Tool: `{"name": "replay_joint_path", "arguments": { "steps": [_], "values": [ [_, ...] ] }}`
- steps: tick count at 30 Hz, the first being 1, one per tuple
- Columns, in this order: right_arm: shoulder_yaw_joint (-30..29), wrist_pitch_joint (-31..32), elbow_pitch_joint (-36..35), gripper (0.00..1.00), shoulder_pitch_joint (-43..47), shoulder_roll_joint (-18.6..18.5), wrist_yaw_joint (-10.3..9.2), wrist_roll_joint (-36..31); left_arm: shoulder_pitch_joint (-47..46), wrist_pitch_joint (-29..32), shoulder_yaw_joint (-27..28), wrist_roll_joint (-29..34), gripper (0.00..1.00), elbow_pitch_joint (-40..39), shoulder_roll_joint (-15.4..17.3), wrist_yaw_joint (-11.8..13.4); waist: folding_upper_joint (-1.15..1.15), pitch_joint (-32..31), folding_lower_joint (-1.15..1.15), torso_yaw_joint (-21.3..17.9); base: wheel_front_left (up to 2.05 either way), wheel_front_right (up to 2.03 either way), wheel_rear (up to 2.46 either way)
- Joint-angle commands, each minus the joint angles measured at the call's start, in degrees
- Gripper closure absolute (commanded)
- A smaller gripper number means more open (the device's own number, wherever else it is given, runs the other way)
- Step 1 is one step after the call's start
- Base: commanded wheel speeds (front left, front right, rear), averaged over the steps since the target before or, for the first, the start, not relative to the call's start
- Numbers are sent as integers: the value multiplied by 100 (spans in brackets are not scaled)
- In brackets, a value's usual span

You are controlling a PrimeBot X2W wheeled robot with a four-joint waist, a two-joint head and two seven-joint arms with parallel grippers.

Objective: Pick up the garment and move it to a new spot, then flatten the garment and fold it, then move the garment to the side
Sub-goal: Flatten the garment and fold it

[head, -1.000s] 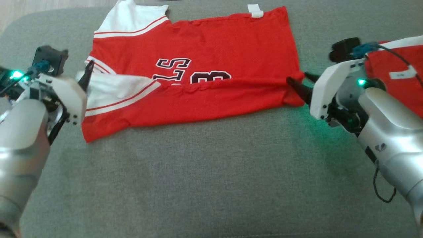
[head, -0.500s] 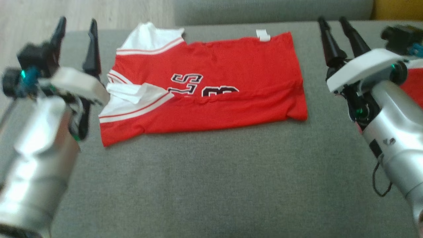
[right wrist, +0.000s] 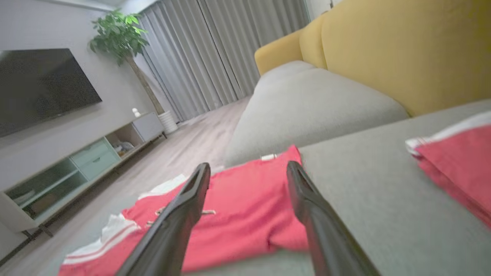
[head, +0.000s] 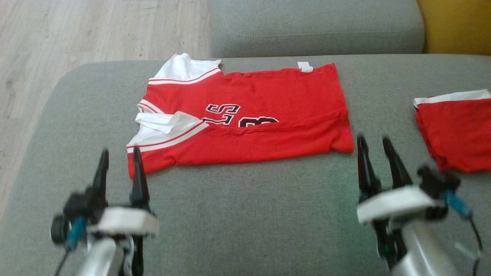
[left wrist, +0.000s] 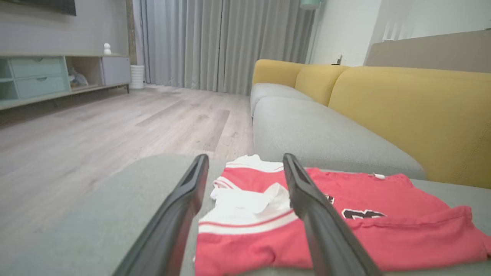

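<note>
Grey sofa cushion (head: 245, 214) carries red jersey (head: 268, 92), flat, near edge folded over once (folding seemingly part done). Left hand (head: 119, 151), right hand (head: 373, 140) short of jersey, wide open, empty. More folds, side move to do.

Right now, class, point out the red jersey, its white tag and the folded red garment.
red jersey (head: 268, 92), head view, red cloth above lettering
white tag (head: 305, 67), head view, tag's middle
folded red garment (head: 456, 130), head view, top face

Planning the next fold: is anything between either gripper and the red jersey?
Nothing visible. Bare grey cushion separates the right gripper from the jersey; another red garment lies further right.
</note>
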Motion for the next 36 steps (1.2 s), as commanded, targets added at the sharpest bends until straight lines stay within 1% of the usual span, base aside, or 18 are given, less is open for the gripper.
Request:
{"name": "replay_joint_path", "arguments": {
  "steps": [1, 3, 5, 9, 14, 18, 20, 27, 32, 36],
  "values": [
    [60, -61, -323, 0, -122, 27, 37, -94, -113, -45, 315, 65, 0, -225, 39, 38, 0, -3, 2, -11, 0, 0, 0],
    [66, -61, -498, 0, 134, 48, 37, -191, 115, -45, 410, 122, 0, -269, -42, 34, 0, 9, 2, -30, 0, 0, 0],
    [144, -61, -653, 0, 253, 52, 37, -94, 193, -45, 489, 214, 0, -300, -72, 1, 0, 57, 2, -52, 0, 0, 0],
    [284, -62, -837, 0, 190, 55, 37, -108, 109, -45, 596, 309, 0, -163, -59, -68, 0, 211, 2, -135, 0, 0, 0],
    [328, -62, -976, 0, 25, 55, 37, -62, -264, 182, 697, 222, 0, 543, -31, 3, 0, 480, 2, -198, 0, 0, 0],
    [427, -62, -904, 0, -28, 56, 37, -5, -629, 492, 651, 204, 0, 1277, 15, -24, 0, 635, 2, -254, 0, 0, 0],
    [469, -62, -906, 0, -68, 56, 37, 21, -795, 605, 636, 180, 0, 1604, 40, -76, 0, 707, 2, -298, 0, 0, 0],
    [553, -62, -945, 0, -188, 56, 37, 118, -1269, 745, 515, 156, 0, 2432, 128, -400, 0, 945, 2, -436, 0, 0, 0],
    [624, -62, -984, 0, -257, 56, 37, 168, -1570, 940, 445, 156, 0, 2944, 187, -505, 0, 1105, 2, -517, 0, 0, 0],
    [642, -62, -1011, 0, -294, 56, 37, 207, -1764, 939, 422, 150, 0, 3226, 230, -581, 0, 1189, 2, -560, 0, 0, 0]
  ]
}}
